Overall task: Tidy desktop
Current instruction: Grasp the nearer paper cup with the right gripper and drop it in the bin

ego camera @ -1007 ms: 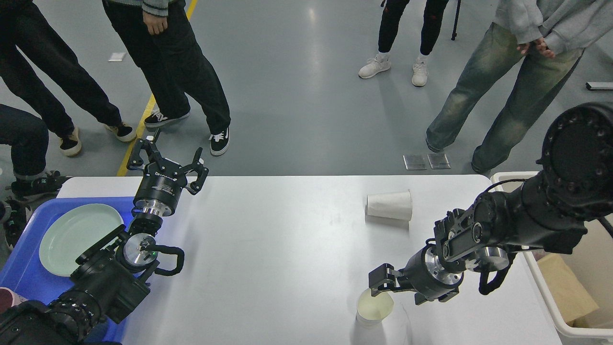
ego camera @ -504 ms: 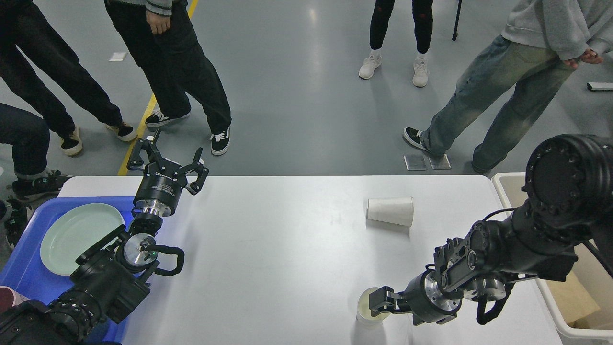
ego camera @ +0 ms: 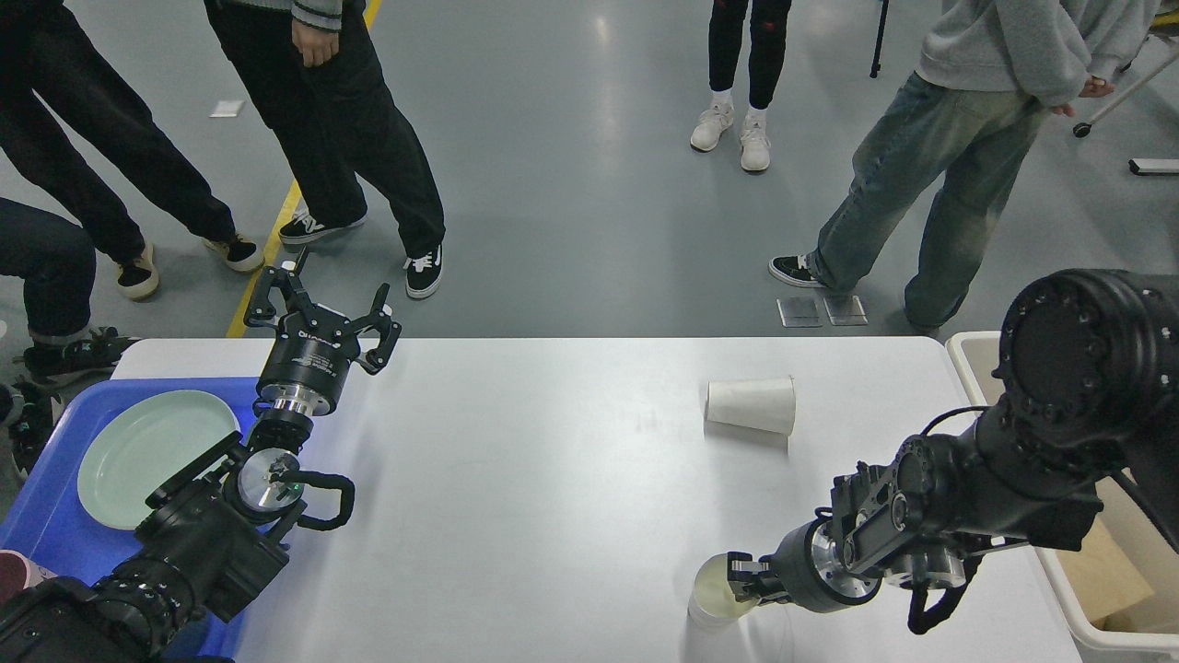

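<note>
The right gripper (ego camera: 737, 582) is closing on the rim of an upright paper cup (ego camera: 714, 600) standing on the desktop (ego camera: 534, 497) directly beneath it, while the left gripper (ego camera: 322, 308) is hovering spread open and empty.

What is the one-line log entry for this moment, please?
left gripper: open, idle above desktop | right gripper: at rim of upright cup, grasp unclear | tipped cup: untouched

The white surface (ego camera: 534, 479) carries a blue tray (ego camera: 55, 525) at its left edge, a tipped paper cup (ego camera: 751, 404), and an upright cup (ego camera: 711, 599) near its front.
</note>
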Available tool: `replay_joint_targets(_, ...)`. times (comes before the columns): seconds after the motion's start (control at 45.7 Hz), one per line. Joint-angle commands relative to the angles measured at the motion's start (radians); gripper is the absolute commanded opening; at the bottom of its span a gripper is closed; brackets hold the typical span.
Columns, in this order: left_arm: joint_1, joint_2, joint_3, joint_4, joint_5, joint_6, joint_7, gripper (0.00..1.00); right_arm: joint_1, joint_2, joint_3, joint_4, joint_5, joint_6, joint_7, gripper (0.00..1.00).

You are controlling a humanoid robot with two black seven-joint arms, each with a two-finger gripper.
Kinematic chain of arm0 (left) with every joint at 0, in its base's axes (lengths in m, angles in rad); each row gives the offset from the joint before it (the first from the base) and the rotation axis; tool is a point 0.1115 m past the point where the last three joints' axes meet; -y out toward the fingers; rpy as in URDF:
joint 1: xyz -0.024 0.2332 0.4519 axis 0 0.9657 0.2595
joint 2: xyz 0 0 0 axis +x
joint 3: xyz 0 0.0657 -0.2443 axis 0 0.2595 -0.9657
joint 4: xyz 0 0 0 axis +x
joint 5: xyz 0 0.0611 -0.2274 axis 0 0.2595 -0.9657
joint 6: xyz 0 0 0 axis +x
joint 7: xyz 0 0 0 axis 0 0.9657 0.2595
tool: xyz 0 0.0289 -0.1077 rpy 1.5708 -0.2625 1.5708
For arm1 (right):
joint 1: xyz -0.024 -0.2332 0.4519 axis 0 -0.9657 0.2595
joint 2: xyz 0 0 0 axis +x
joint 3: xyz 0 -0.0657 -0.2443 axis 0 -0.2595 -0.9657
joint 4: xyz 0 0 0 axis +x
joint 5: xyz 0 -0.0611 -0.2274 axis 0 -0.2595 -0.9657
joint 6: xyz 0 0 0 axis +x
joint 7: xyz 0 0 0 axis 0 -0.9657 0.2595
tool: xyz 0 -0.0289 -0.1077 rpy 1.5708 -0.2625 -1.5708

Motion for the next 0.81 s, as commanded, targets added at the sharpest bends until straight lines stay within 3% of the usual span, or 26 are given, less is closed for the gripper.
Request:
replay_joint_targets(0.0,0.0,0.0,0.0,0.0,0.0,0.0,0.0,0.97,-0.002,-0.002,0.0,0.008,0.001,-0.012,-0.004,0.0)
replay_joint_targets(0.328,0.0,0.0,-0.001,0.0,0.0,0.0,0.0,0.97,0.171,-0.103,-0.008,0.157,-0.013,0.02,-0.001,0.0)
replay_joint_targets(0.438,0.0,0.0,0.0,0.0,0.0,0.0,0.0,0.97,0.326,-0.171,-0.02,0.244,-0.018,0.09,-0.002,0.0)
replay_joint_targets(0.657,0.0,0.002,0.0,0.0,0.0,0.0,0.0,0.97,0.886,-0.327,-0.025,0.286,-0.018,0.639,-0.004,0.0)
replay_joint_targets(0.722,0.0,0.002,0.0,0.001,0.0,0.0,0.0,0.97,0.993,-0.324,-0.02,0.292,-0.018,0.75,-0.004,0.0)
replay_joint_targets(0.788,0.0,0.002,0.0,0.0,0.0,0.0,0.0,0.97,1.047,-0.323,-0.017,0.292,-0.018,0.79,-0.005,0.0)
